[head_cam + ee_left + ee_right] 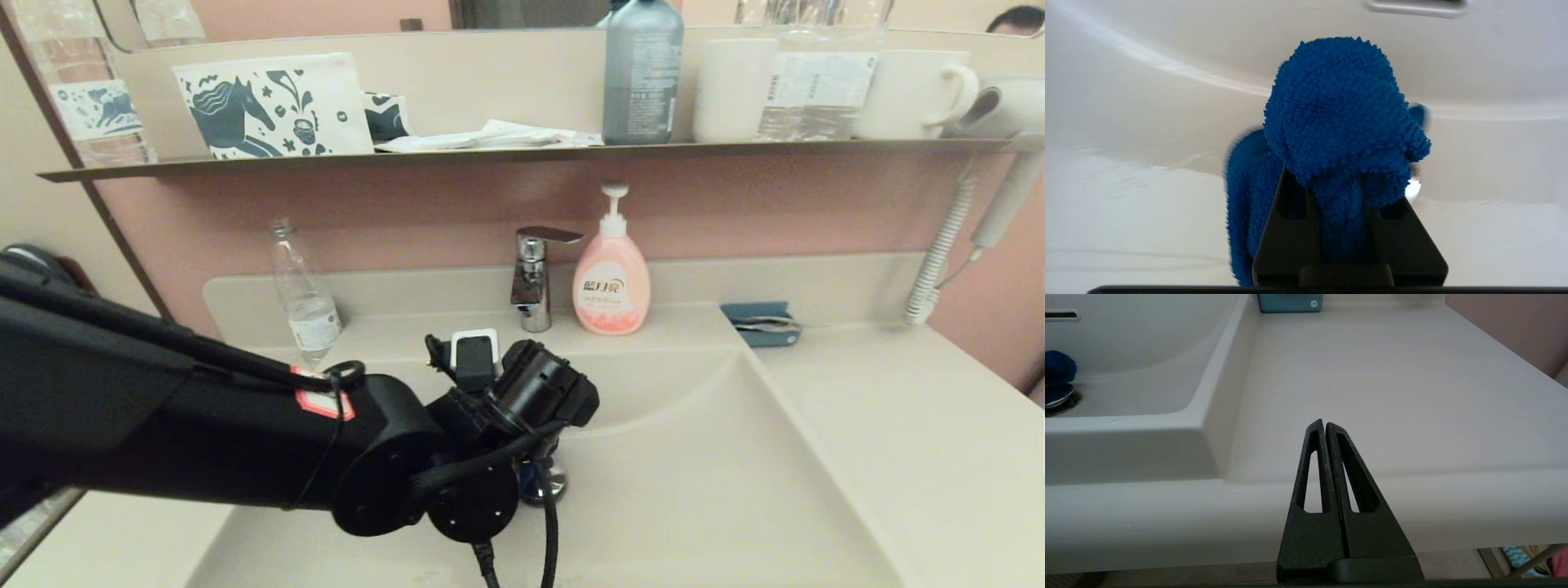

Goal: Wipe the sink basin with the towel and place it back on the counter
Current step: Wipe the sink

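My left arm reaches across into the sink basin (718,474), and its wrist hides the fingers in the head view. The left gripper (1341,179) is shut on a fluffy blue towel (1337,118), which bunches above the fingers and hangs down one side. It sits over the basin floor by the chrome drain plug (551,488), below the overflow slot (1417,6). From the right wrist view, the towel (1057,367) shows just above the drain plug (1057,398). My right gripper (1325,424) is shut and empty, parked before the front edge of the counter (1372,375).
A chrome faucet (535,278), pink soap bottle (611,278) and clear plastic bottle (304,294) stand behind the basin. A blue-grey tray (759,322) lies at the counter's back. A dark-edged shelf (490,155) with cups and bottles runs above. A coiled cord (939,261) hangs at right.
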You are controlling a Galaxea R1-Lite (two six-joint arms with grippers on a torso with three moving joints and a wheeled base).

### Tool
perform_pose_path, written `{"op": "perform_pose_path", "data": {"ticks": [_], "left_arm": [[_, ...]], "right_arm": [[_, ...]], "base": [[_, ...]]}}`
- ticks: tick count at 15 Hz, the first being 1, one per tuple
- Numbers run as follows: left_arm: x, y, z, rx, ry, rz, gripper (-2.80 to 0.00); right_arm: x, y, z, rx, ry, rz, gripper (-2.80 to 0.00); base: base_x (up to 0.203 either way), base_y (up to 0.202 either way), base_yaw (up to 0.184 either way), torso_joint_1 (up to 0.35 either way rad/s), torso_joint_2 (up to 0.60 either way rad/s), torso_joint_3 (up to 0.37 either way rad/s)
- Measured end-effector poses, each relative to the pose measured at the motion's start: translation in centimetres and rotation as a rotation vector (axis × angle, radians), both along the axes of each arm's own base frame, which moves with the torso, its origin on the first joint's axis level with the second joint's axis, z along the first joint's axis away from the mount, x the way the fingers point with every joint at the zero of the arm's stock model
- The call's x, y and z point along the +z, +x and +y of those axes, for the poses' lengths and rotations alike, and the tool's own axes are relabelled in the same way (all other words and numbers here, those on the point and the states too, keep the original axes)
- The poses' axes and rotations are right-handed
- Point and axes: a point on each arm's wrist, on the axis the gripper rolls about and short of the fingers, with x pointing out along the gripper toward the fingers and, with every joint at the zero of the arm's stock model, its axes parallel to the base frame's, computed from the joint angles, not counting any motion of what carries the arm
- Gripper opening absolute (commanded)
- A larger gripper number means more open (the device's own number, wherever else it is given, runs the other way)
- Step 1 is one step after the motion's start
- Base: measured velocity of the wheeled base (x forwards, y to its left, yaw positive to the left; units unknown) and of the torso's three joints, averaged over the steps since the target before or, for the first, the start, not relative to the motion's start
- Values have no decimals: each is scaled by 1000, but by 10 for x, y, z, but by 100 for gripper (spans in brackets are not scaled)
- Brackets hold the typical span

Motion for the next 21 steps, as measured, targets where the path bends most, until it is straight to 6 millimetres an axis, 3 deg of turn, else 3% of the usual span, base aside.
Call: {"op": "perform_pose_path", "data": {"ticks": [4, 8, 12, 21], "left_arm": [[-4, 15, -36, 16, -107, -112, -280], [1, 11, -75, 22, -187, -263, -280], [-5, -1, -103, -47, -191, -268, -280], [-28, 17, -160, -140, -185, -322, -280]], "right_arm": [[0, 0, 0, 0, 0, 0, -280], [0, 0, 0, 0, 0, 0, -280], [0, 0, 0, 0, 0, 0, -280], [0, 0, 0, 0, 0, 0, -280]], "base": [[0, 0, 0, 0, 0, 0], [0, 0, 0, 0, 0, 0], [0, 0, 0, 0, 0, 0], [0, 0, 0, 0, 0, 0]]}}
